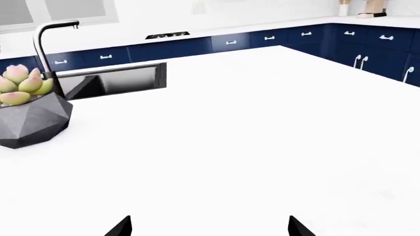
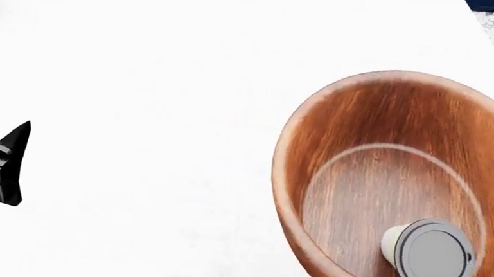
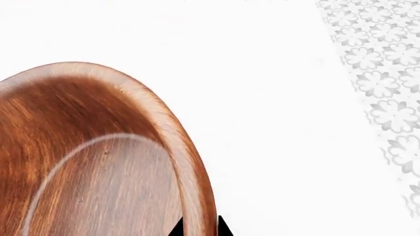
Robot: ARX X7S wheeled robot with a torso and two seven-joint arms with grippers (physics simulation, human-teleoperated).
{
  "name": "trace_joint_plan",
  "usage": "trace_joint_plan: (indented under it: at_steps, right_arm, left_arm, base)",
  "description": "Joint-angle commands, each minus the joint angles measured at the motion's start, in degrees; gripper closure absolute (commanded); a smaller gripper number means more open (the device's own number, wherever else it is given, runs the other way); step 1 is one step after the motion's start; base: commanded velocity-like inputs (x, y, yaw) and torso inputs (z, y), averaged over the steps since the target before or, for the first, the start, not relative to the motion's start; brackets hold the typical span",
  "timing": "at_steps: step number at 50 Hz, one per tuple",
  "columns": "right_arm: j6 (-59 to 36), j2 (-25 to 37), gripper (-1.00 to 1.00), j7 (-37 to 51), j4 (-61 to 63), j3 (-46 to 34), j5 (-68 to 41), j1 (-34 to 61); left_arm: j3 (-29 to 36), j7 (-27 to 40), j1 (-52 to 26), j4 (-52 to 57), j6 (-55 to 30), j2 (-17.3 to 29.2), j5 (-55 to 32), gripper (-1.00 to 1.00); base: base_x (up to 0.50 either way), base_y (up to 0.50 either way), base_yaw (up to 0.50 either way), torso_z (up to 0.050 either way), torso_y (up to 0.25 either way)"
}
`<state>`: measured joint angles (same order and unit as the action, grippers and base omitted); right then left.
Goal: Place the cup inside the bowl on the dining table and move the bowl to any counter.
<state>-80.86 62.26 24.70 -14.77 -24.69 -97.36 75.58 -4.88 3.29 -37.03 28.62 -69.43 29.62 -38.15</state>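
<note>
We record one bowl [image 2: 373, 172], reddish-brown wood, held above the plain white dining table [image 2: 163, 107], with the right gripper [image 3: 200, 227] at its rim: in the right wrist view its two dark fingertips sit close together on either side of the wall, one inside and one outside, pinched on the rim. One cup [image 2: 425, 252], cream-white with a dark grey lid, lies tipped on the floor of the bowl, inside the wall from that gripper. The left gripper [image 1: 208, 227] holds nothing; its two fingertips stand wide apart above bare tabletop, well apart from the bowl. Ahead of the left gripper and to one side we list one dark grey faceted planter [image 1: 33, 120] holding one pale green succulent [image 1: 23, 84], one sink [image 1: 118, 81] with one curved tap [image 1: 49, 39], and a run of navy cabinets [image 1: 276, 39] beyond. Beside the right gripper, past the table edge, lies flower-patterned floor [image 3: 384, 83].
</note>
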Motion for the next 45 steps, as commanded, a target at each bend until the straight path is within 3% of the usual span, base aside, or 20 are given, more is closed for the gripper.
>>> trace_joint_plan:
  at_steps: [1, 45]
  right_arm:
    - [2.92, 1.46, 1.00, -0.04, 0.21, 1.68, -1.29, -1.78]
    - [6.64, 4.04, 1.00, -1.20, 2.14, 2.57, -3.56, -7.17]
  left_arm:
    - [1.89, -0.07, 0.18, -0.47, 1.64, -0.26, 2.37, -1.00]
    - [1.56, 0.60, -1.30, 0.36, 0.38, 0.68, 0.65, -1.00]
  base:
    - [0.00, -0.50, 0.00, 0.000, 0.000]
    - [0.00, -0.50, 0.00, 0.000, 0.000]
